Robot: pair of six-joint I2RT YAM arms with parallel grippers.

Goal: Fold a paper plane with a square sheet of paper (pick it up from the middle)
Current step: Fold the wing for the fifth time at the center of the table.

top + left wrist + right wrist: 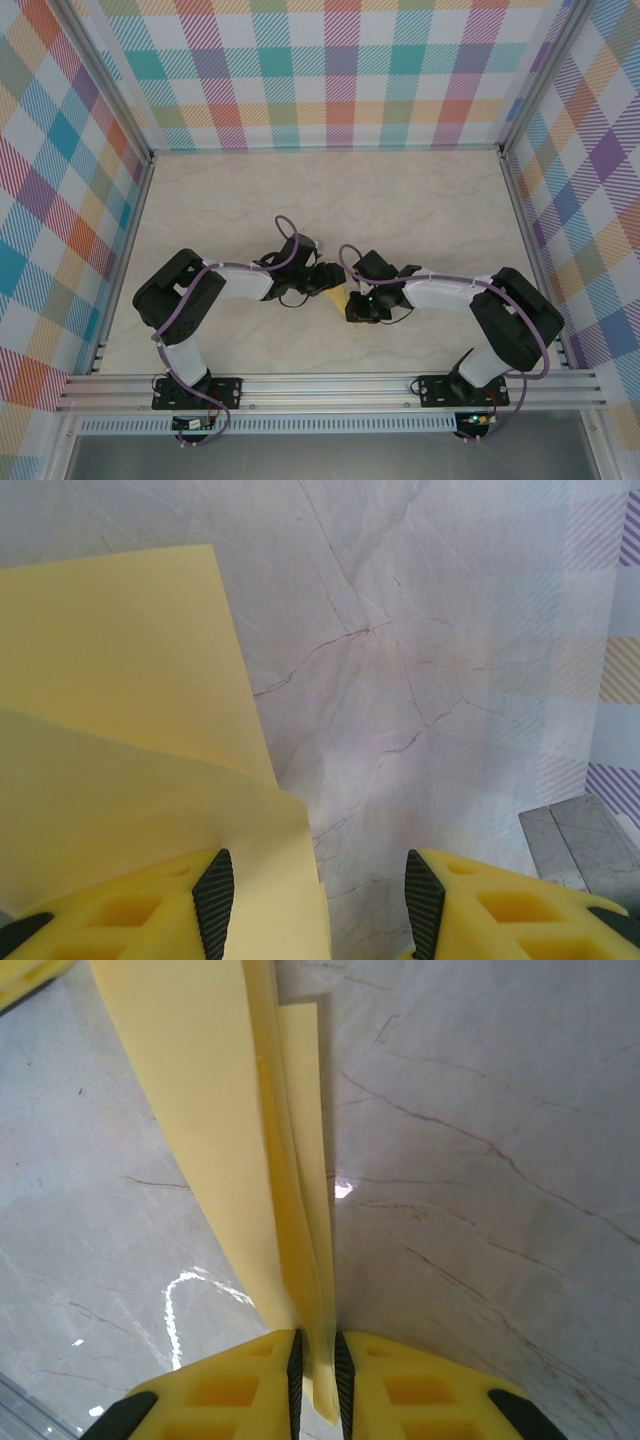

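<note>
The square sheet of paper (338, 296) is yellow and folded, lying on the table between my two grippers at the middle front. In the right wrist view its layers (230, 1130) rise in a narrow band from my right gripper (316, 1360), whose jaws are shut on the lower edge. Whether it has the shape of a paper plane I cannot tell. In the left wrist view the paper (120, 730) lies under the left finger of my left gripper (318, 900), which stands open with its pads wide apart. From above, my left gripper (330, 278) and right gripper (352, 300) almost meet.
The marble-look table (400, 200) is bare behind the arms. Plaid walls (340, 70) close the back and both sides. An aluminium rail (330, 385) runs along the front edge, and a metal rail (585, 840) shows at the right in the left wrist view.
</note>
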